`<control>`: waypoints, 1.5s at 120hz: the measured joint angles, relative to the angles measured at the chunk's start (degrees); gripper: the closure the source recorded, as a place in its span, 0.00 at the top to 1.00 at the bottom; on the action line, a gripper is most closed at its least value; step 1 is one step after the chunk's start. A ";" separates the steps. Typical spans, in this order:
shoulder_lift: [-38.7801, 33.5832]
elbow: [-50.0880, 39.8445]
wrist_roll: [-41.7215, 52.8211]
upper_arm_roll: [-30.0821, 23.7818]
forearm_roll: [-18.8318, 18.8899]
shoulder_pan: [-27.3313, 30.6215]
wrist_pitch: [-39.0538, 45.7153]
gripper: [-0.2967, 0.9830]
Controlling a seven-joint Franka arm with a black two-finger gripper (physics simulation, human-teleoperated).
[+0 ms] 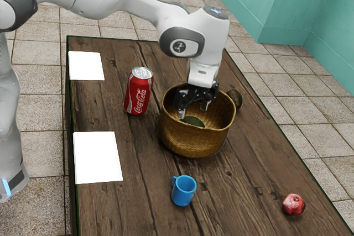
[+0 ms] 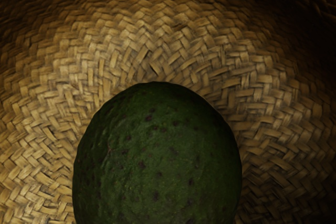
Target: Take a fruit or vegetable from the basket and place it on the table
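Gripper: upper centre of the exterior view, pointing down into the mouth of the basket. State: released; the two black fingers stand spread apart, nothing clamped between them. Fingertips are below the rim level, close over the green avocado.

Avocado: inside the basket, low in it, partly hidden by the front wall in the exterior view. Wrist view: it takes up the lower centre, dark green skin with small dark spots, the woven interior around it. Contact between fingertips and skin: cannot tell.

Basket: golden-brown weave, upright on the table, just right of centre in the exterior view.

Near the basket: a dark brownish round fruit at its upper right, partly hidden by the rim; whether they touch, cannot tell. A red Coca-Cola can stands upright on the upper-left side of the basket, apart from it. A blue mug, upright, lower centre, handle toward the exterior view's left.

Further out: a red pomegranate on the table at lower right, well apart from the basket. Two white sheets lie flat along the table's left side, one above the other in the frame.

Support: dark plank table. Surroundings: tiled floor, teal wall at upper right. The white arm enters from the upper left.
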 joint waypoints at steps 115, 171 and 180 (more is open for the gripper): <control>8.25 0.37 0.95 0.09 -0.51 0.29 3.48 0.77; 5.78 0.08 -0.14 0.53 -0.63 0.49 3.97 0.47; 3.98 0.10 -0.34 0.87 -0.66 0.38 3.62 0.48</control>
